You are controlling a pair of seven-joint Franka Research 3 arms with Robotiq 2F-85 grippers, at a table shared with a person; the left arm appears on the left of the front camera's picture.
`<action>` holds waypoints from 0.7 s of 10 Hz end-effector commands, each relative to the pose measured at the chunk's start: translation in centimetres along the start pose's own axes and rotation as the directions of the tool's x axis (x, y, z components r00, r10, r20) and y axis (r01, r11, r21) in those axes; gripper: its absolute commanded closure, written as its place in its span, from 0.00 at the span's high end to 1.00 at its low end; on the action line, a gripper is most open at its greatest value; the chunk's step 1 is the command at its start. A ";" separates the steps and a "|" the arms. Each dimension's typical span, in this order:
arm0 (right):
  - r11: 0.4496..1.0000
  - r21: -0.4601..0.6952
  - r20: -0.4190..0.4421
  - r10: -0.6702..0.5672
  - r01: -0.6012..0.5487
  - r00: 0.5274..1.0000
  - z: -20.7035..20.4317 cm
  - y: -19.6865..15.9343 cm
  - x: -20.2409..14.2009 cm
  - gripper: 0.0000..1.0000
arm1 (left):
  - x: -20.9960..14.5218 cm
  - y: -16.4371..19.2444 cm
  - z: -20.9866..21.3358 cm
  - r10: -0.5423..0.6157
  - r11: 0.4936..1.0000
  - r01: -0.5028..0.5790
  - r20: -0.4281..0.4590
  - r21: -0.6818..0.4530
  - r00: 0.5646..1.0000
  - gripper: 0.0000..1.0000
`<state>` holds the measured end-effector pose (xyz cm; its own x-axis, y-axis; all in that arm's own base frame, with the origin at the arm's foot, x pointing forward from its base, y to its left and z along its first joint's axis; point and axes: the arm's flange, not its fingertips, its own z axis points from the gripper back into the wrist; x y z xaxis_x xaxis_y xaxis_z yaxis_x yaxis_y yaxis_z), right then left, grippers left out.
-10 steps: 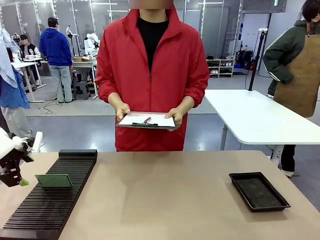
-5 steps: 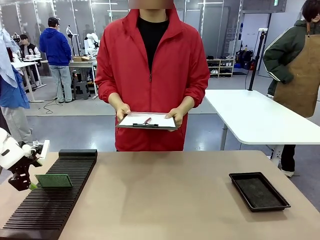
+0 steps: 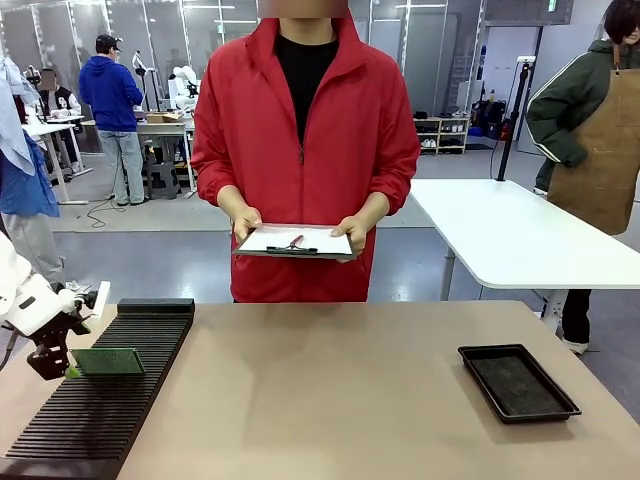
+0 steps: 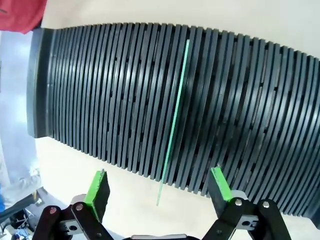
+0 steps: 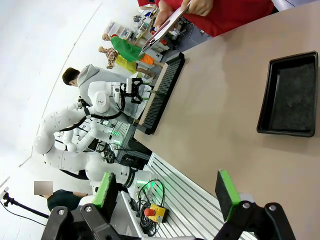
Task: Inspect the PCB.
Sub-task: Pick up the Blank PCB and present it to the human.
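Observation:
The PCB (image 3: 108, 362), a thin green board, stands on edge in a slot of the black ribbed rack (image 3: 100, 400) at the table's left. In the left wrist view the PCB (image 4: 173, 125) shows edge-on as a thin green line running down between my open fingers. My left gripper (image 3: 62, 371) is at the board's left end, open, with the board's near end between the green pads (image 4: 97, 187) and not touching them. My right gripper (image 5: 165, 192) is open, high above the table, holding nothing.
A shallow black tray (image 3: 517, 381) lies at the table's right, seen too in the right wrist view as the tray (image 5: 290, 95). A person in a red jacket stands at the far side holding a white clipboard (image 3: 293, 241) with a pen.
My left gripper has moved right and a little down, from off the table's left edge to the PCB's left end. The board and the person have not moved.

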<state>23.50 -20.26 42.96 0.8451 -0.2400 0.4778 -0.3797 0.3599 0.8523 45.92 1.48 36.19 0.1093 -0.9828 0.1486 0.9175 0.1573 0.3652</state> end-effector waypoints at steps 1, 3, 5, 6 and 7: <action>1.000 0.009 0.005 0.008 -0.008 1.000 0.1 0.1 0.0 1.00 | 0.4 1.1 -0.3 0.013 1.000 -0.013 -0.026 -0.014 1.000 0.73; 1.000 0.009 0.005 0.008 -0.008 1.000 0.1 0.1 0.0 1.00 | 0.7 1.4 -0.7 0.000 1.000 0.000 -0.014 -0.019 1.000 0.17; 1.000 0.009 0.005 0.008 -0.008 1.000 0.1 0.1 0.0 1.00 | 0.9 1.4 -1.3 -0.019 0.999 0.017 -0.052 -0.041 0.998 0.23; 1.000 0.009 0.005 0.008 -0.008 1.000 0.1 0.1 0.0 1.00 | 0.9 1.5 -1.6 -0.029 0.999 0.026 -0.067 -0.047 0.997 0.00; 1.000 0.009 0.005 0.008 -0.008 1.000 0.1 0.1 0.0 1.00 | 0.9 1.4 -1.6 -0.041 0.998 0.038 -0.073 -0.050 0.996 0.00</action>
<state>23.50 -20.26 42.96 0.8451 -0.2400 0.4778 -0.3797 0.3599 0.8523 47.20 0.69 34.95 0.0870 -0.9921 0.0905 0.9328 0.1130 0.3423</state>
